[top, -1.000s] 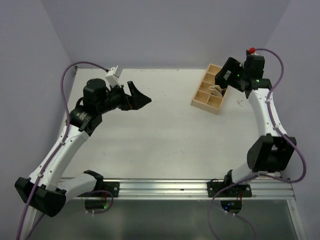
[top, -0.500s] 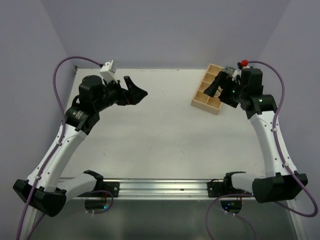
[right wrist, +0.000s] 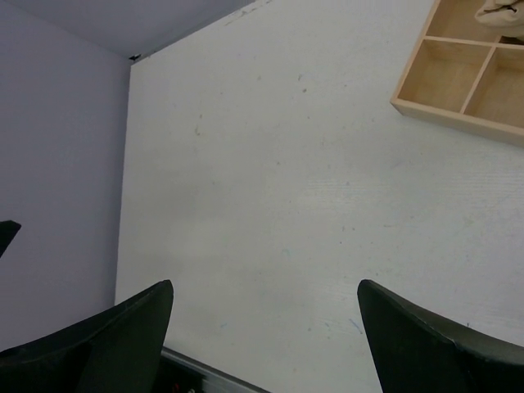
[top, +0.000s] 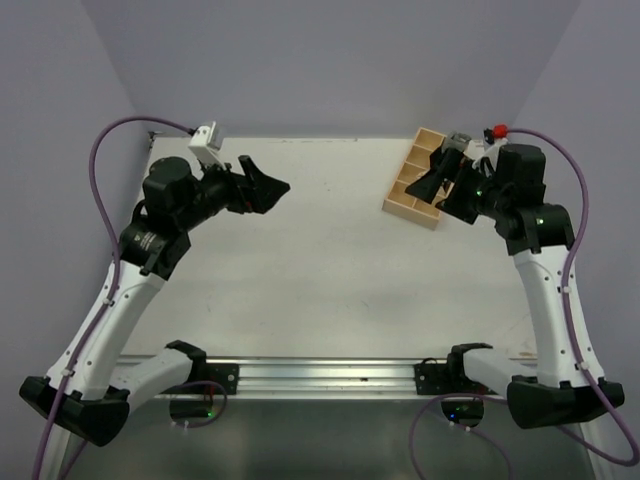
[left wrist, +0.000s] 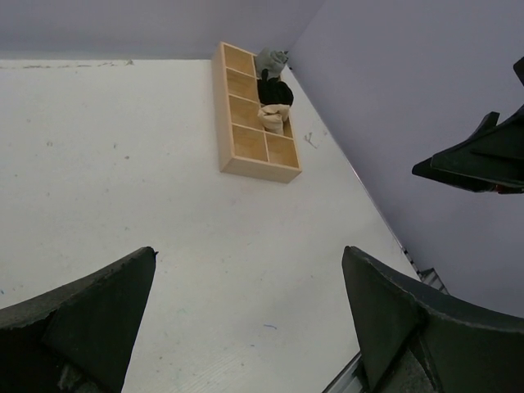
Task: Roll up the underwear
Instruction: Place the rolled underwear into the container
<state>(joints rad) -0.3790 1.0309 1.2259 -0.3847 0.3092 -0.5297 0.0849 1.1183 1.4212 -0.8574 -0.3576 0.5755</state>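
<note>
Your left gripper [left wrist: 250,255] and right gripper [right wrist: 266,286] both hang released, empty; the underwear [left wrist: 273,119] sits in the tray [left wrist: 260,170], cut off in your right wrist view.

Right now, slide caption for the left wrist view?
Open left gripper above the table, facing the tray with the tan underwear in one compartment.

White arms [top: 110,320] with black joints [top: 165,192] carry purple cables [top: 97,150].
</note>
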